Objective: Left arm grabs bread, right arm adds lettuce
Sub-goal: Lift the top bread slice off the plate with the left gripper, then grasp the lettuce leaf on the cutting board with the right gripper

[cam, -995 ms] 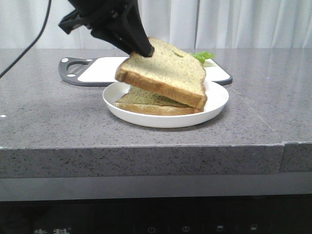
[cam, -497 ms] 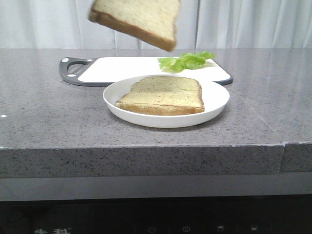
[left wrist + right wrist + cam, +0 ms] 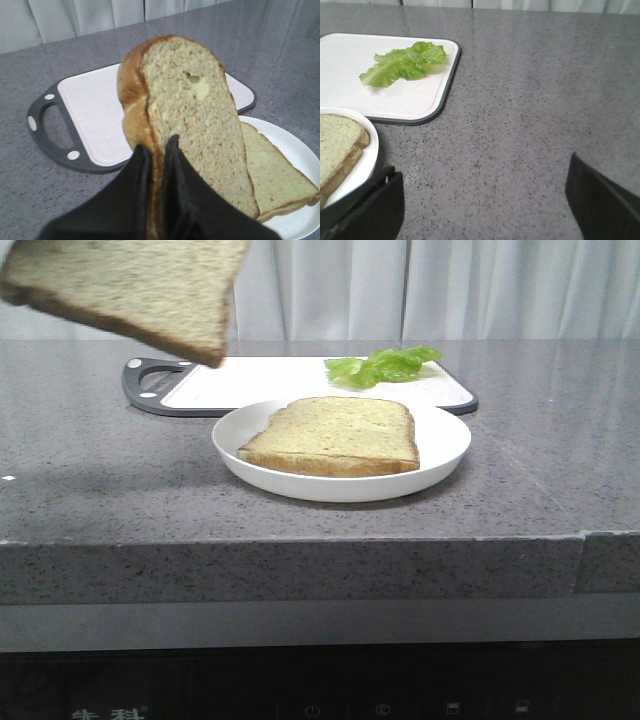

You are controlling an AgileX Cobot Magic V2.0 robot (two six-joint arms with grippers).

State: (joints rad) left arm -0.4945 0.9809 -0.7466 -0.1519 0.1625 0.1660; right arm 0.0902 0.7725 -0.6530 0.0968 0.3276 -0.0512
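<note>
The bread (image 3: 130, 290), a tan speckled slice with a golden crust, hangs in the air at the upper left of the front view, tilted. My left gripper (image 3: 156, 145) is shut on its crust edge (image 3: 190, 110); the gripper itself is out of the front view. A second slice with a greenish face (image 3: 335, 435) lies on the white plate (image 3: 445, 455). The lettuce (image 3: 385, 365) lies on the white cutting board (image 3: 250, 380) behind the plate, also in the right wrist view (image 3: 402, 65). My right gripper (image 3: 485, 192) is open and empty over bare counter, to the right of the plate (image 3: 367, 155).
The grey speckled counter (image 3: 540, 470) has a front edge near the camera. The cutting board has a dark handle (image 3: 145, 380) at its left end. A white curtain hangs behind the counter.
The left gripper has lifted the bread off the plate's greenish slice and carried it up and to the left. The lettuce and plate have not moved.
</note>
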